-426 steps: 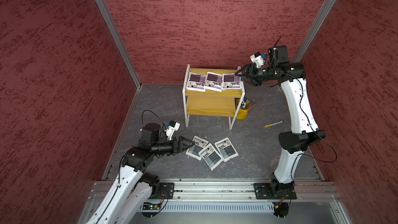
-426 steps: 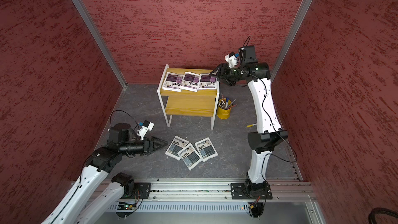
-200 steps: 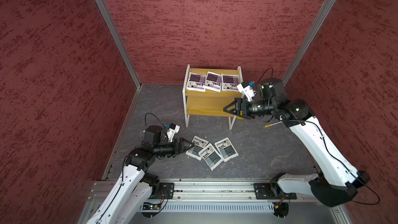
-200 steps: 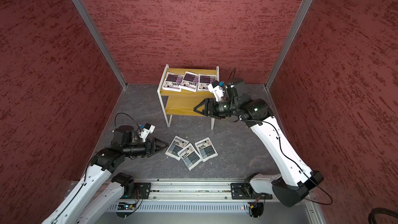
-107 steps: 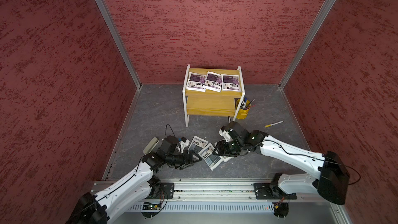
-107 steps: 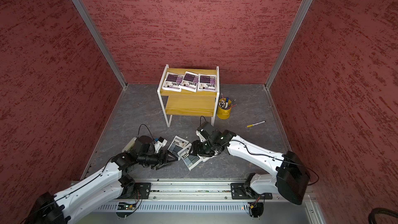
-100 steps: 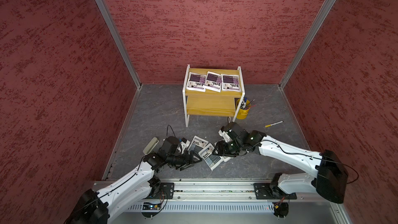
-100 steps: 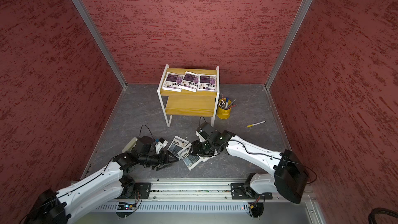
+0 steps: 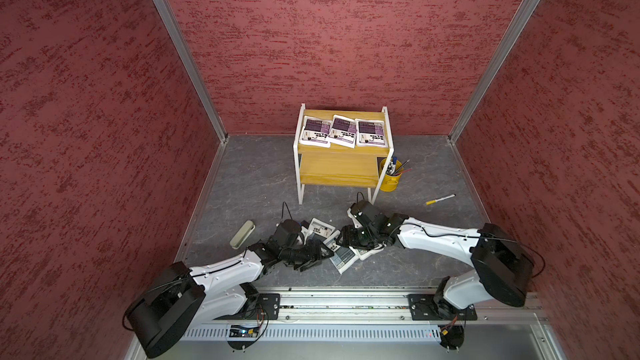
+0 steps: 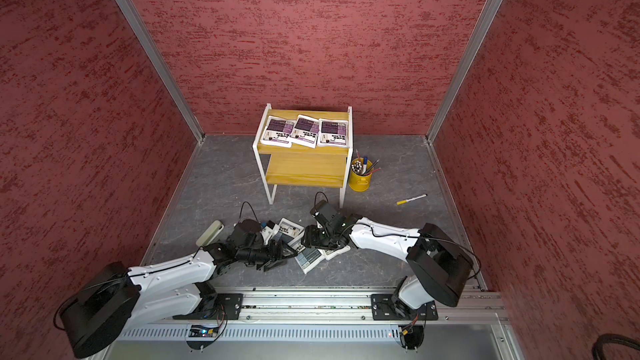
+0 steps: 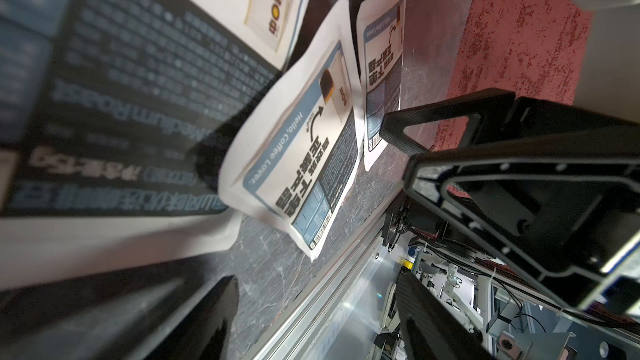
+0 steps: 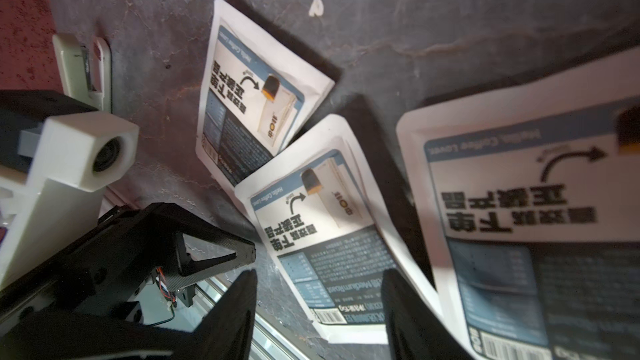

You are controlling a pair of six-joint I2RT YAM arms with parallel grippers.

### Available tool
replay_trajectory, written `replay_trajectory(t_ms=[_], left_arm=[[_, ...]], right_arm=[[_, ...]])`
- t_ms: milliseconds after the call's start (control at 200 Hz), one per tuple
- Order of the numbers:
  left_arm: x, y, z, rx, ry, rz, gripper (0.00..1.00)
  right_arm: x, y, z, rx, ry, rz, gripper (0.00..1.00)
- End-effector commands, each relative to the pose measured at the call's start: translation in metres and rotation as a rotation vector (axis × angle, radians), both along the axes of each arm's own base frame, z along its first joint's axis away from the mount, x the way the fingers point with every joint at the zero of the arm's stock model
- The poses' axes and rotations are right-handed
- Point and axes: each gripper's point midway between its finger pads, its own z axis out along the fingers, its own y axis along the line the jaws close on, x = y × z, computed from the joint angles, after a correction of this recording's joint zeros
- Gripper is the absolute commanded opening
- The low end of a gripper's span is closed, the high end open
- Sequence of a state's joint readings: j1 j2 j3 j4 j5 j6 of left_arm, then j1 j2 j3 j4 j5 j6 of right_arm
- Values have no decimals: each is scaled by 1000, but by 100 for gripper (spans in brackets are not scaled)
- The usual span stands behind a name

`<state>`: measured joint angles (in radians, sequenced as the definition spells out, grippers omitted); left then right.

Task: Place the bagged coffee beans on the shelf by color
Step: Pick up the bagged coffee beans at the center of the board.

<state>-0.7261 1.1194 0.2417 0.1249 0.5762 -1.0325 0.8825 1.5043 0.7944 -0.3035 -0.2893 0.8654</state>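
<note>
With three purple pouches (image 9: 343,129) already on the shelf's (image 9: 337,167) top board, what's left is the three grey-blue pouches (image 12: 322,230) fanned on the tabletop (image 9: 249,181) by the rail. They're presumably meant for the lower board.

Key relation: both hands converge on the same fan from opposite sides.
- The left hand (image 9: 320,254) has its jaws apart and holds nothing. The leftmost pouch (image 9: 320,228) is close beside it and the middle pouch (image 9: 343,259) is straight ahead of its fingertips.
- The right hand (image 9: 346,237) also has its jaws apart and empty. It sits low over the rightmost pouch (image 12: 536,219), with the middle pouch's barcode end just ahead, between its fingers (image 12: 235,306).
- In the right wrist view, the middle pouch's long axis runs roughly away from that hand, slightly skewed. Its short barcode end is the end nearest both hands.
- Neither hand is clearly nearer the middle pouch. The right hand's fingertips look a touch closer. My read is a clash risk if both go for it.

Versus about two seconds ago:
- The right hand was up at the top board beside the third purple pouch. It has swung down to the fan.
- The left hand hovered short of the leftmost pouch and has pushed in alongside it.
- The purple row is unchanged.
- I can't tell whether the fan has shifted.
</note>
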Motion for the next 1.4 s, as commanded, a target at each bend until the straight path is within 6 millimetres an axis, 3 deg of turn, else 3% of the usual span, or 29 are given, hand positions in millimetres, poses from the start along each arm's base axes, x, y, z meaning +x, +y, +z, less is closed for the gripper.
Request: replay_trajectory(t_ms=[0, 220, 431, 832, 902, 1007, 1297, 1393], left_arm=[[5, -4, 1, -20, -30, 19, 75], [4, -5, -6, -7, -21, 27, 74], [4, -8, -12, -1, -13, 24, 73], [4, -6, -17, 14, -14, 39, 69], [5, -6, -18, 15, -15, 42, 67], [5, -5, -19, 18, -11, 44, 53], [3, -2, -20, 30, -8, 48, 44], [2, -1, -19, 32, -11, 46, 34]], right_arm=[[12, -2, -1, -6, -45, -41, 61], [14, -16, -16, -47, -24, -68, 61], [7, -16, -31, -58, 25, -46, 62], [-30, 0, -43, 17, 126, 31, 61], [-37, 1, -46, 23, 140, 33, 61], [-43, -1, -51, 24, 154, 24, 61], [-44, -4, -50, 20, 151, 17, 62], [-43, -4, -48, 24, 148, 15, 62]])
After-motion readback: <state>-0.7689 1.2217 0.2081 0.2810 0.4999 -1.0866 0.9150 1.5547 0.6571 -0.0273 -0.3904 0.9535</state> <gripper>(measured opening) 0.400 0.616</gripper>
